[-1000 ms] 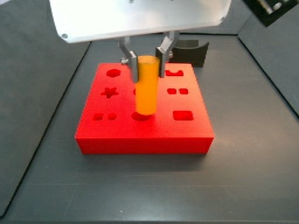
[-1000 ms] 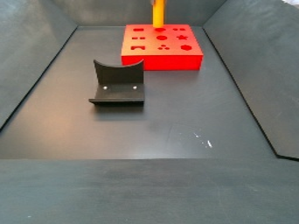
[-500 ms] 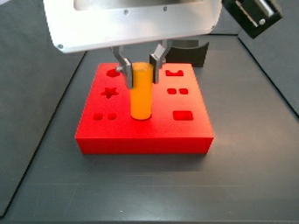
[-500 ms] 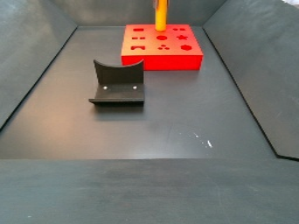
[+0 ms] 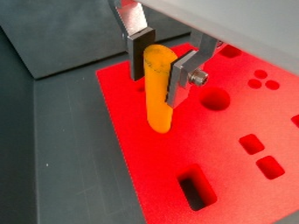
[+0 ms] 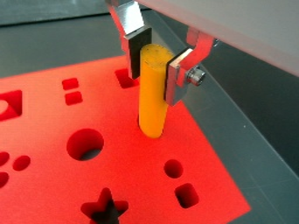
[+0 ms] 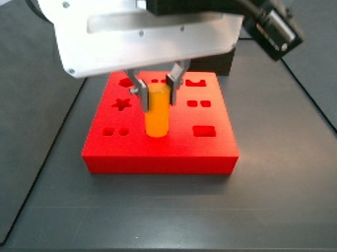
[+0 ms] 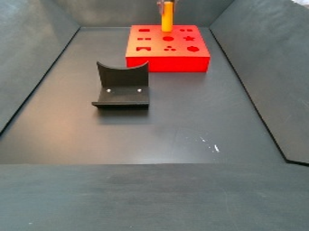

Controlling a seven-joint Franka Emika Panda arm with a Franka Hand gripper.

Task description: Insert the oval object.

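The oval object (image 5: 158,96) is a smooth orange-yellow peg, held upright. My gripper (image 5: 160,66) is shut on its upper end, one pad on each side, as both wrist views show (image 6: 158,68). The peg's lower end meets the top of the red block (image 5: 140,175) near the middle of one edge and seems to sit in a hole there (image 6: 149,131). In a side view the peg (image 7: 157,110) stands short above the red block (image 7: 158,150), with the gripper (image 7: 157,87) right over it. The other side view shows the peg (image 8: 167,14) at the far end on the block (image 8: 169,60).
The block's top has other shaped holes: a round one (image 6: 84,144), a star (image 6: 105,208) and rectangles (image 5: 195,191). The dark grey holder (image 8: 121,87) stands on the dark floor, apart from the block. Dark sloping walls (image 8: 31,81) enclose the floor.
The gripper has moved down with the peg. Less of the peg now shows above the red block than one second ago.
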